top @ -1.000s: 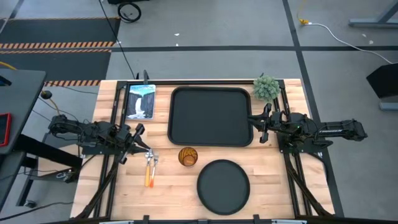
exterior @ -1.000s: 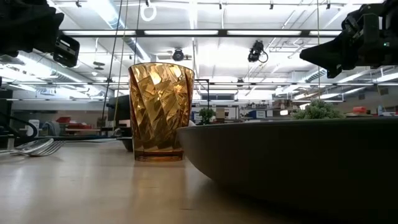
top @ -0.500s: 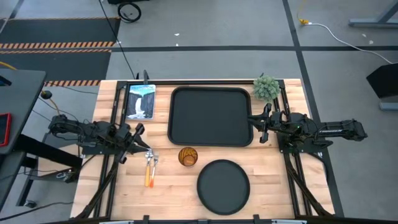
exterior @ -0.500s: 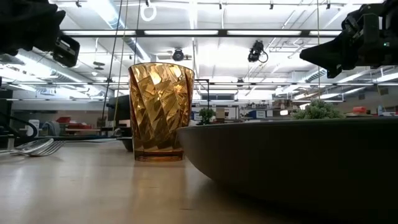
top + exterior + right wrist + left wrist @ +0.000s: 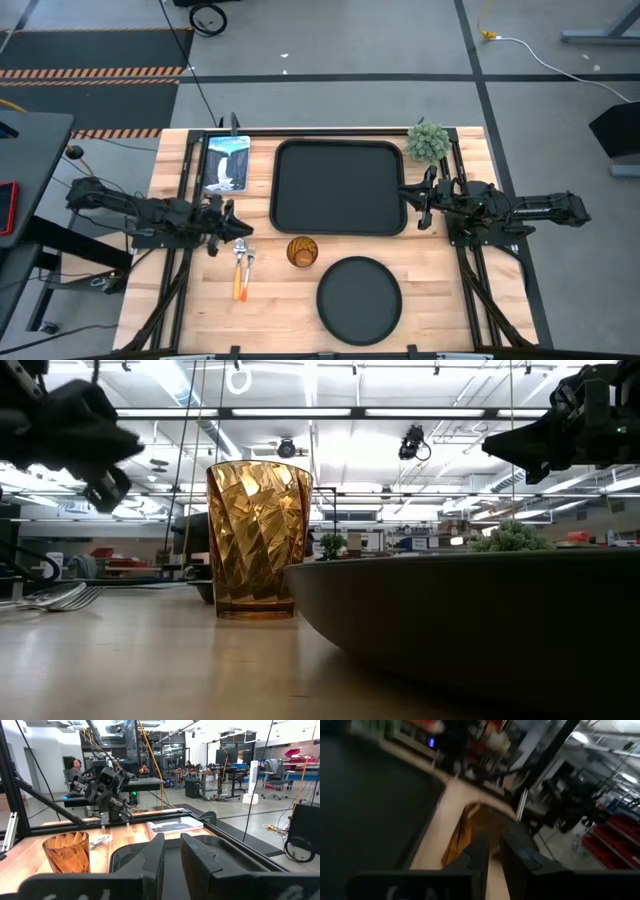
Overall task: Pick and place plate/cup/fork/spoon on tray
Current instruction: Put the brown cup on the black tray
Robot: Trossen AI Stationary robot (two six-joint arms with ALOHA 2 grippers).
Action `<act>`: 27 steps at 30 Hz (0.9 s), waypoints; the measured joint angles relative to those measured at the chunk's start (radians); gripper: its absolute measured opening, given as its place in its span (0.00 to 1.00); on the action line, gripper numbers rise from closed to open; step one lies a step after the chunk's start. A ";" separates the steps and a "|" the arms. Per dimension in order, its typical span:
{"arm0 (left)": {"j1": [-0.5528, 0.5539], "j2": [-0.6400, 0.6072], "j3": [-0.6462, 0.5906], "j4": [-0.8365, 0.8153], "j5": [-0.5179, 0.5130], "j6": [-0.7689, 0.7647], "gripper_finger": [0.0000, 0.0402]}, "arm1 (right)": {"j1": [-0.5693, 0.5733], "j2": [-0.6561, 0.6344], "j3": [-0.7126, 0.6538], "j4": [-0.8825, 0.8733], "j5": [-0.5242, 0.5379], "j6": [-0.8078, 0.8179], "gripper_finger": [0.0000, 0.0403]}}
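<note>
Fork (image 5: 247, 258) and spoon (image 5: 238, 268) distinct only in high view.

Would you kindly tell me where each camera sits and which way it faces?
High: overhead, straight down; both arms, tray.
Low: table height, level across; cup, plate, arms above.
Left wrist: past its own tool toward the cup.
Right wrist: past its own tool across the tray at the left arm.
All share the cup.

Robotics lab or workshop — strip ceiling lights (image 5: 330, 412), workbenches (image 5: 145, 782), office chairs (image 5: 272, 772), concrete floor (image 5: 330, 90), hazard-striped mat (image 5: 95, 72)
</note>
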 joint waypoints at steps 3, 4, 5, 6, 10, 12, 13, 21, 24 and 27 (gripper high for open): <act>0.000 0.081 0.000 0.038 0.025 -0.012 0.13 | 0.000 0.000 0.000 0.000 0.000 0.000 0.17; -0.001 0.105 0.000 0.054 0.030 -0.009 0.13 | 0.000 0.000 0.000 0.000 0.000 0.000 0.17; -0.001 0.129 0.000 0.071 0.031 -0.008 0.13 | 0.000 0.000 0.000 0.000 0.000 0.000 0.17; -0.001 0.152 0.000 0.093 0.031 -0.007 0.13 | 0.000 0.000 0.000 0.000 0.000 0.000 0.17; -0.001 0.244 0.000 0.211 0.030 -0.006 0.13 | 0.000 0.000 0.000 0.000 0.000 0.000 0.17; -0.001 0.291 0.007 0.244 0.028 -0.006 0.13 | 0.000 0.000 0.000 0.000 0.000 0.000 0.17; 0.000 0.314 0.015 0.252 0.022 -0.005 0.13 | 0.000 0.000 0.000 0.000 0.000 0.000 0.17; -0.002 0.505 0.106 0.279 -0.028 0.092 0.13 | 0.000 0.000 0.000 0.000 0.000 0.000 0.17; -0.003 0.576 0.163 0.288 -0.028 0.151 0.13 | 0.000 0.000 0.000 0.000 0.000 0.000 0.17; -0.001 0.638 0.227 0.264 -0.029 0.175 0.15 | 0.000 0.000 0.000 0.000 0.000 0.000 0.17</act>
